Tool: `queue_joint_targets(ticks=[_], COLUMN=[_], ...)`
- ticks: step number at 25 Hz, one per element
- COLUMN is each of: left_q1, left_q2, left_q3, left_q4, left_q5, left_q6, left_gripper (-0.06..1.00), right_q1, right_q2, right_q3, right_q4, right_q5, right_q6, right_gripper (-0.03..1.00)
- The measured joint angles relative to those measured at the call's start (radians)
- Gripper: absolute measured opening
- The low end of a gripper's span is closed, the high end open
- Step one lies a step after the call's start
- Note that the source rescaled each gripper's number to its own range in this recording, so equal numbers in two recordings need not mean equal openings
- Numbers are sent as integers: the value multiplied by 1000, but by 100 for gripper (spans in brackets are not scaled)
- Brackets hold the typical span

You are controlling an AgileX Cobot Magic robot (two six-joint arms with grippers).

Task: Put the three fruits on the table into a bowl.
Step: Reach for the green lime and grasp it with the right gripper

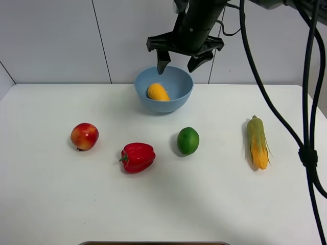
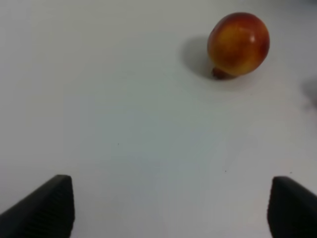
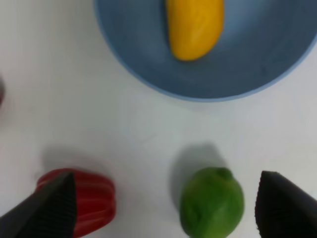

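The yellow-orange mango (image 1: 158,92) lies inside the light-blue bowl (image 1: 179,94) at the back of the white table (image 1: 41,204); it also shows in the right wrist view (image 3: 194,26) in the bowl (image 3: 247,64). The green lime (image 1: 188,141) (image 3: 212,202) sits on the table in front of the bowl. The red-and-yellow apple-like fruit (image 1: 84,136) (image 2: 238,44) sits at the left. My right gripper (image 1: 180,64) (image 3: 168,206) hangs open and empty above the bowl. My left gripper (image 2: 171,206) is open and empty over bare table; it is out of the exterior view.
A glossy red bell pepper (image 1: 137,157) (image 3: 86,201) lies between the apple-like fruit and the lime. A green-husked corn cob (image 1: 258,142) lies at the right. Black cables (image 1: 306,153) hang down at the right edge.
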Motion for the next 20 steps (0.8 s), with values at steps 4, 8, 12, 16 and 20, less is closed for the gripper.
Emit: queue_joint_targets(ticks=[4, 8, 12, 16, 20], left_q1=[0, 0, 0, 0, 0], left_q2=[0, 0, 0, 0, 0], left_q3=[0, 0, 0, 0, 0], left_q4=[0, 0, 0, 0, 0], left_q5=[0, 0, 0, 0, 0], left_q6=[0, 0, 0, 0, 0], left_gripper=[16, 16, 16, 16, 16], right_q1=[32, 39, 39, 39, 40], right_q2=[-2, -2, -1, 19, 43], right_q3=[79, 187, 285, 319, 320], right_q4=[-4, -14, -27, -27, -27], right_q5=[-1, -1, -1, 1, 1], right_q6=[50, 90, 107, 132, 147], right_gripper=[38, 39, 56, 63, 64])
